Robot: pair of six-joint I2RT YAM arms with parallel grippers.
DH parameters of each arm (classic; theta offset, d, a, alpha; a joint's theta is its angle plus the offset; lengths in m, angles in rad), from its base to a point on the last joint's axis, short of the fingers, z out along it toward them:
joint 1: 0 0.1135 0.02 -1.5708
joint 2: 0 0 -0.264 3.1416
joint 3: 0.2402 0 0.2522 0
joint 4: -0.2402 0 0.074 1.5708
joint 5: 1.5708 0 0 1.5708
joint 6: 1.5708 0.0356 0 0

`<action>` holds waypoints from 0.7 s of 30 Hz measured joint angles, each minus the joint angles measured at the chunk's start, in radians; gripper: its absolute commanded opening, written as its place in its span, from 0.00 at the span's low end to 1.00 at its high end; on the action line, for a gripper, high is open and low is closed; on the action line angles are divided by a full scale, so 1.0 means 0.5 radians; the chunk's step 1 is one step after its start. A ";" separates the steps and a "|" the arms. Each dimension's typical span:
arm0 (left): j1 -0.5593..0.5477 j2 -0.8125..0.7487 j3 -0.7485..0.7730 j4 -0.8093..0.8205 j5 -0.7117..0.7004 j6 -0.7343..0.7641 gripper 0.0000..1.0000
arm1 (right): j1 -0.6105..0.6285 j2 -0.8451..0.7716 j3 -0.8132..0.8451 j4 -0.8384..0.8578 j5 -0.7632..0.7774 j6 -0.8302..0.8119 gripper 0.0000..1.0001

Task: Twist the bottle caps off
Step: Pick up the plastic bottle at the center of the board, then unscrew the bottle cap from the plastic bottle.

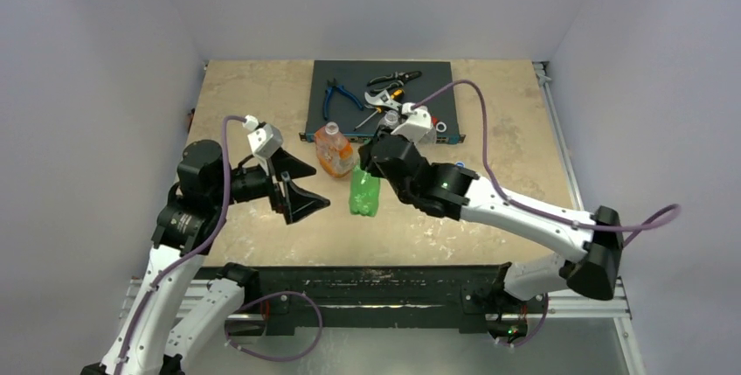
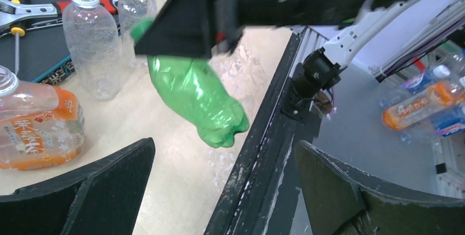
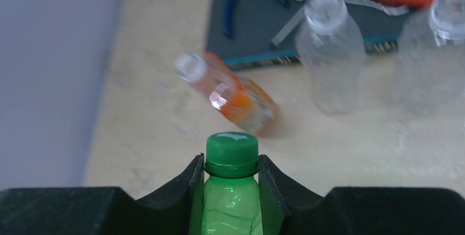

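My right gripper [image 3: 231, 161] is shut on the neck of the green bottle [image 3: 230, 205], just below its green cap [image 3: 232, 148], which is on the bottle. In the top view the green bottle [image 1: 364, 193] hangs from the right gripper [image 1: 369, 170] near the table's middle; the left wrist view shows it tilted [image 2: 197, 98]. My left gripper [image 1: 320, 186] is open and empty just left of it, jaws wide apart [image 2: 225, 191]. The orange-label bottle [image 1: 335, 152] and two clear bottles [image 2: 93, 40] [image 2: 136, 2] stand uncapped. I cannot make out the white caps.
A dark rack-mount device at the back carries blue pliers [image 1: 335, 95], a wrench and other tools. The table's black front rail [image 2: 268, 153] runs along its near edge. More bottles lie off the table [image 2: 422, 103].
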 measured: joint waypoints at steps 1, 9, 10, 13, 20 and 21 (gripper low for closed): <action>0.000 0.015 0.000 0.031 0.001 -0.037 1.00 | 0.056 -0.070 0.079 0.076 0.079 -0.063 0.13; 0.000 0.134 0.065 0.161 0.000 -0.307 1.00 | 0.412 -0.220 0.447 0.739 0.529 -0.690 0.14; 0.000 0.142 0.077 0.166 0.002 -0.321 1.00 | 0.449 -0.200 0.459 0.818 0.578 -0.775 0.14; 0.000 0.145 0.085 0.220 0.014 -0.391 1.00 | 0.539 -0.123 0.462 1.020 0.684 -0.999 0.14; 0.000 0.070 0.088 0.451 0.090 -0.540 1.00 | 0.670 0.044 0.462 1.318 0.781 -1.326 0.15; 0.000 0.063 0.088 0.459 0.098 -0.537 1.00 | 0.679 0.050 0.462 1.360 0.784 -1.359 0.15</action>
